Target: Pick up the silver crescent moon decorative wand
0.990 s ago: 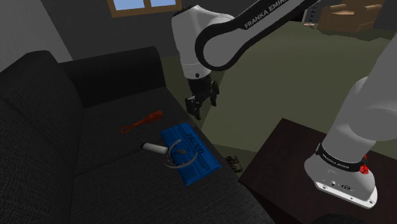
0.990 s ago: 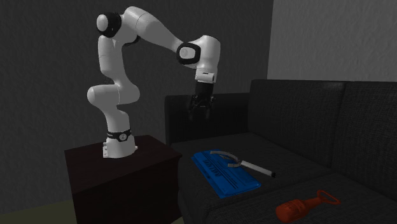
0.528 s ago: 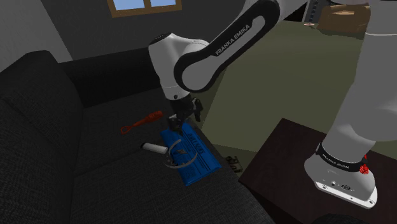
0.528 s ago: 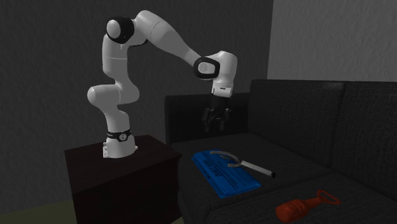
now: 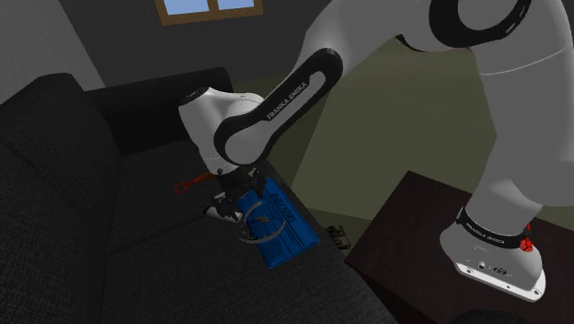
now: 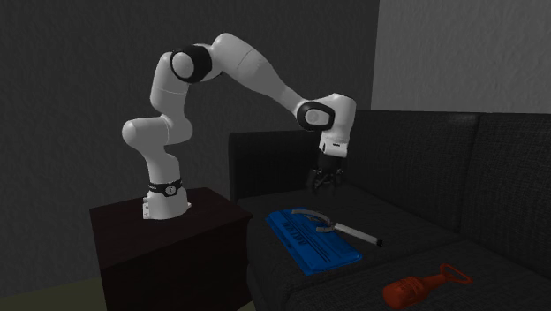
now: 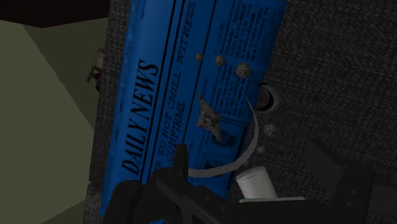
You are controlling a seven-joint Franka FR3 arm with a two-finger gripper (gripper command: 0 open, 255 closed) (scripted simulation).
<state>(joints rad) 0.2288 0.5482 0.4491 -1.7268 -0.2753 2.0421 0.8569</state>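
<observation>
The 2 black fingers point(image 7: 180, 167) stand apart: the jaws are open and clasp nothing. In the wrist view the blunt end of a pale handle lies between them, touching neither. The all-black 2-finger gripper point(image 5: 229, 195) hangs close above the task's thing, a slim silver wand point(image 5: 221, 213) with a thin crescent-moon arc at one end and a pale cylindrical handle at the other.

The wand point(image 7: 257, 183) lies flat. Its crescent rests on a folded blue newspaper point(image 7: 165, 95) headed "DAILY NEWS", and its handle reaches off the paper's long edge onto the seat of a dark grey fabric sofa point(image 5: 55, 184). In the second exterior view the gripper point(image 6: 324, 183) hovers over the handle end of the wand point(image 6: 356, 232). The newspaper point(image 6: 318, 243) lies along the seat's front edge, near the armrest at the stand's end.

Further along the seat — well apart from the newspaper point(image 5: 285, 230) in the second exterior view — lies a red tool point(image 6: 424, 284) with a thick handle. In the shoulder view the red tool point(image 5: 187, 184) shows partly behind the gripper.

The white Franka arm point(image 5: 276, 101) arches down from its dark brown box stand point(image 5: 405, 230), which is set just beside the sofa's armrest end. An olive floor point(image 5: 396, 120) spreads beyond.
</observation>
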